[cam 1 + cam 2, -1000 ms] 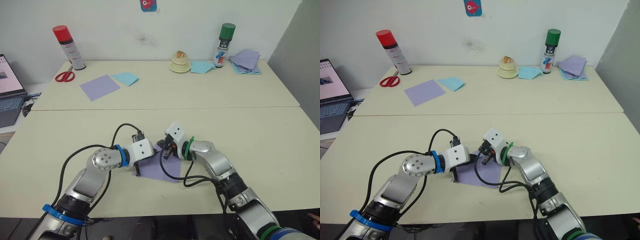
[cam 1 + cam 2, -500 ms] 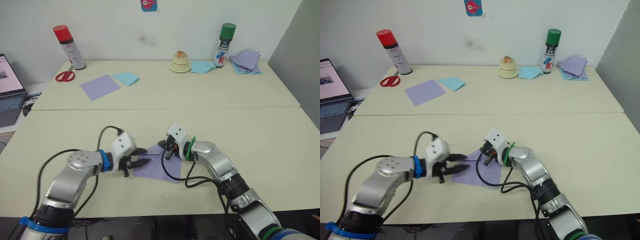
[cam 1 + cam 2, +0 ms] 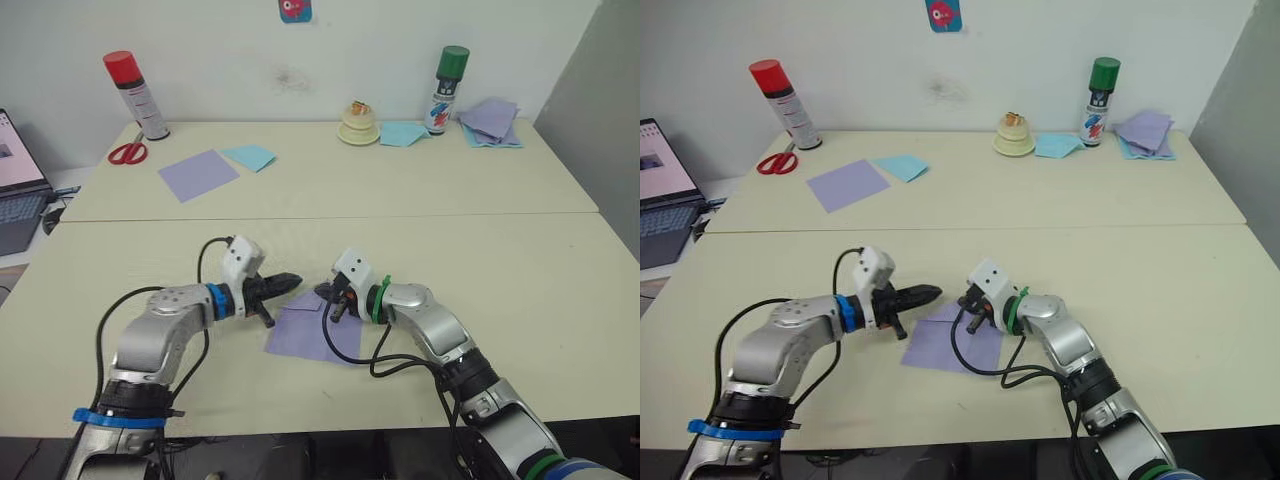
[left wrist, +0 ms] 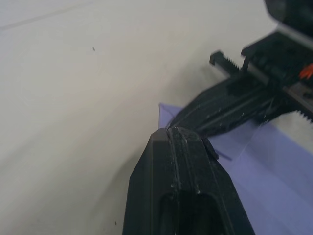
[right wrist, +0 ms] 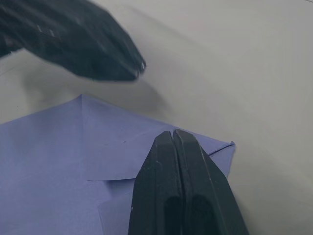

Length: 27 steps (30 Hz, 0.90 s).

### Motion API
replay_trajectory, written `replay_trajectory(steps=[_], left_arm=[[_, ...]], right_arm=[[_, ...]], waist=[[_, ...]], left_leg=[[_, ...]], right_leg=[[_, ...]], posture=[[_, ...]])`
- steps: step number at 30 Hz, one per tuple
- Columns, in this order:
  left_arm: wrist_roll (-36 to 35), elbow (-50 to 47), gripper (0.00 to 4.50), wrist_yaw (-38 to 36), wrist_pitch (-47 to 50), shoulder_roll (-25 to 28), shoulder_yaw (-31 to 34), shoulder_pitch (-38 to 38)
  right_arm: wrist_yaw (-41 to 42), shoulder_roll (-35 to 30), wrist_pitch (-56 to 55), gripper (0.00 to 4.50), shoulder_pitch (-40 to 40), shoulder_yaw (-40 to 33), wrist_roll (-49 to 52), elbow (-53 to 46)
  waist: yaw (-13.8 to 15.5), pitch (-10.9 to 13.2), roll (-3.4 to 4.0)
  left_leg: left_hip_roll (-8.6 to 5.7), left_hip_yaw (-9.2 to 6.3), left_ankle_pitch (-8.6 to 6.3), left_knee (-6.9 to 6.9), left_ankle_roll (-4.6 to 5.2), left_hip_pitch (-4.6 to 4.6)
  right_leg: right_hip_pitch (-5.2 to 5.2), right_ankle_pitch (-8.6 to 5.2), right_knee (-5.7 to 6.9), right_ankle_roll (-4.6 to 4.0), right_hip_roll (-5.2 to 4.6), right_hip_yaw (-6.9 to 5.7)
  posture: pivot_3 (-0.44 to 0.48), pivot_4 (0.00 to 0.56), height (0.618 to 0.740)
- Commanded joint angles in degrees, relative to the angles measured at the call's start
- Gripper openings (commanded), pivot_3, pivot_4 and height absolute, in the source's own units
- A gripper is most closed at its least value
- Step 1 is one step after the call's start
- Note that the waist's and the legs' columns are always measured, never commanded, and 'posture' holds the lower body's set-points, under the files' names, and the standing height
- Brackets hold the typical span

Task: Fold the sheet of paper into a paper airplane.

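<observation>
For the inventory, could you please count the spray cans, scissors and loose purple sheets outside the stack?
Spray cans: 2 (red-capped can, green-capped can)
Scissors: 1
Loose purple sheets: 2 (creased sheet, smooth sheet)
Total: 5

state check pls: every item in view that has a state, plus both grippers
sheet of paper: flat on table, top corners folded in, not yet an airplane
left gripper: shut, empty, hovering at the sheet's far edge
right gripper: shut, tips on the sheet's folded corner
red-capped spray can: upright, capped
green-capped spray can: upright, capped
scissors: lying flat
laptop: open, screen on
</observation>
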Motion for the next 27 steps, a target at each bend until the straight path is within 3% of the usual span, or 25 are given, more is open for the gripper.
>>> replay_trajectory(steps=[1,5,14,19,27], left_arm=[[3.19,3.45,0.02,1.18,-3.86,-0.13,-1.28,-0.9],[5.83,7.01,0.02,1.97,-6.16,0.35,-2.42,0.19],[2.44,-3.17,0.02,-0.37,-4.14,5.38,1.18,10.49],[2.86,-4.25,0.02,0.0,-4.54,8.02,2.42,13.11],[-4.7,-6.44,0.02,2.73,-1.19,3.88,8.04,5.55]], right_arm=[[0.29,-0.17,0.69,0.0,0.78,0.66,-0.3,-0.91],[0.13,-0.16,0.9,0.0,1.26,0.92,-0.42,-1.62],[-0.14,0.17,0.29,0.0,0.74,0.95,-0.4,-0.64],[0.07,0.28,-0.26,0.0,0.02,0.82,-0.38,0.51],[0.54,-0.02,-1.0,0.0,-0.87,0.47,-0.3,1.79]], waist=[[0.02,0.0,0.0],[0.16,-0.01,0.0],[-0.7,-0.03,0.03],[-0.72,-0.03,0.03],[-0.63,-0.02,0.03]], left_leg=[[0.0,0.0,0.0,0.0,0.0,0.0],[-0.01,-0.01,0.0,0.01,0.0,0.0],[0.03,0.0,-0.01,-0.05,0.01,0.05],[0.03,0.0,-0.01,-0.07,0.01,0.07],[0.04,-0.05,0.0,-0.05,0.0,0.08]], right_leg=[[0.0,0.0,0.0,0.0,0.0,0.0],[0.01,0.0,-0.02,0.0,-0.01,-0.01],[0.01,0.0,-0.02,-0.01,-0.01,0.04],[0.0,0.0,-0.02,-0.02,-0.01,0.03],[0.0,0.0,-0.01,-0.01,0.01,-0.05]], posture=[[0.0,0.15,0.74],[0.0,0.15,0.74],[0.0,0.15,0.74],[0.0,0.15,0.74],[0.0,0.15,0.74]])
